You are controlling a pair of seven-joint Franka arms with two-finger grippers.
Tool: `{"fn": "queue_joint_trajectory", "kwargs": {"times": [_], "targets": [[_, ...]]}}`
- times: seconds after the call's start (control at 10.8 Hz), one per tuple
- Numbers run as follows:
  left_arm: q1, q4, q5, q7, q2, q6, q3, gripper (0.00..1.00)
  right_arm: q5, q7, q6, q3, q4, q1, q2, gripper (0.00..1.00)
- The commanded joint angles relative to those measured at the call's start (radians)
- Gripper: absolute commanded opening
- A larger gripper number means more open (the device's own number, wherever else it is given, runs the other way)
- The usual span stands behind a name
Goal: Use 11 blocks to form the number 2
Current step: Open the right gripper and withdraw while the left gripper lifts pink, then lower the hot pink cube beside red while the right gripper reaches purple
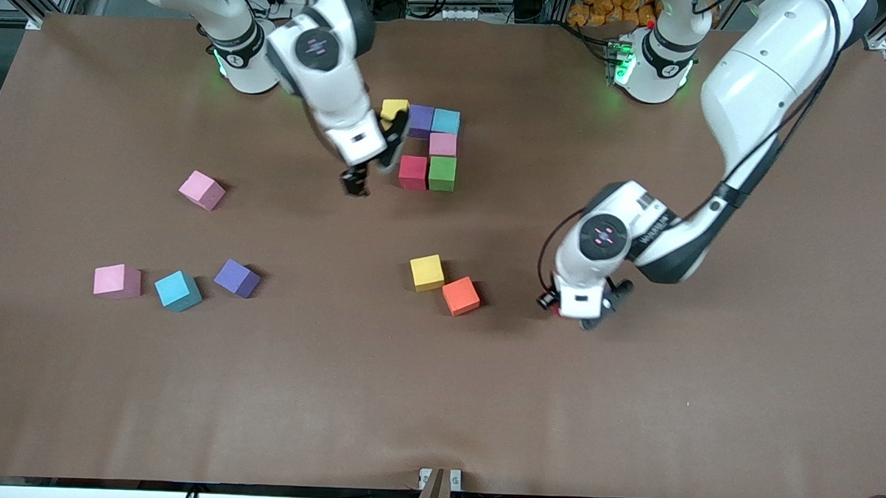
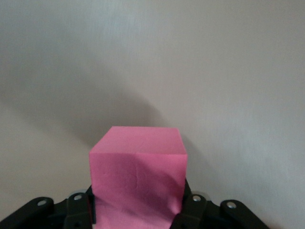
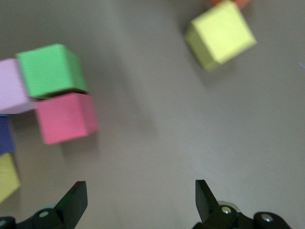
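Brown mat covers the whole table [image 1: 628, 432], w/ the partial number 2 [image 1: 430, 147] near the robots' bases: yellow, purple, light blue across its farthest row, pink under the light blue, then red + green side by side nearest the front camera. So six placed; its long axis runs from the bases toward the front camera, top row at the bases' end. Left gripper [image 1: 587, 306] is up over bare mat toward the left arm's end, just beside the loose orange block [image 1: 460, 295], fingers clenched on a pink block [image 2: 137, 179]. Right gripper [image 1: 372, 165] hovers beside the red cube, jaws spread wide, nothing in them. Best approach, I'd judge: carry the pink cube in square to the digit's rows, lower straight down flush against its neighbour w/o nudging the set cubes, & keep the right arm clear first. Loose blocks: yellow [image 1: 427, 272], orange, pink [image 1: 202, 190], pink [image 1: 117, 280], light blue [image 1: 178, 290], purple [image 1: 236, 278].
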Motion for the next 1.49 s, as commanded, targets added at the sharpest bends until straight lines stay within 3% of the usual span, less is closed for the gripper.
{"fn": "queue_joint_trajectory", "kwargs": {"times": [0.0, 0.28, 0.47, 0.84, 1.12, 1.3, 1.4], "targets": [[-0.013, -0.033, 0.022, -0.178, -0.041, -0.081, -0.081, 0.00, 0.001, 0.022, -0.004, 0.014, 0.011, -0.192, -0.017, 1.00], [-0.071, -0.026, 0.022, -0.471, -0.041, -0.133, -0.200, 0.00, 0.001, 0.135, -0.002, 0.014, 0.080, -0.329, 0.024, 1.00], [-0.186, 0.017, 0.005, -0.630, -0.037, -0.137, -0.201, 0.00, -0.001, 0.259, -0.002, 0.013, 0.149, -0.387, 0.105, 1.00], [-0.372, 0.103, -0.001, -0.925, 0.025, -0.097, -0.191, 0.00, 0.004, 0.310, 0.010, 0.016, 0.254, -0.528, 0.254, 1.00], [-0.554, 0.184, -0.026, -1.071, 0.054, 0.013, -0.052, 0.00, 0.111, 0.572, 0.008, 0.014, 0.283, -0.564, 0.299, 1.00], [-0.686, 0.230, -0.075, -1.128, 0.069, 0.050, 0.050, 0.00, 0.214, 0.838, 0.007, 0.013, 0.280, -0.570, 0.310, 1.00], [-0.752, 0.268, -0.092, -1.152, 0.085, 0.060, 0.096, 0.00, 0.220, 0.967, 0.007, 0.010, 0.278, -0.575, 0.326, 1.00]]}}
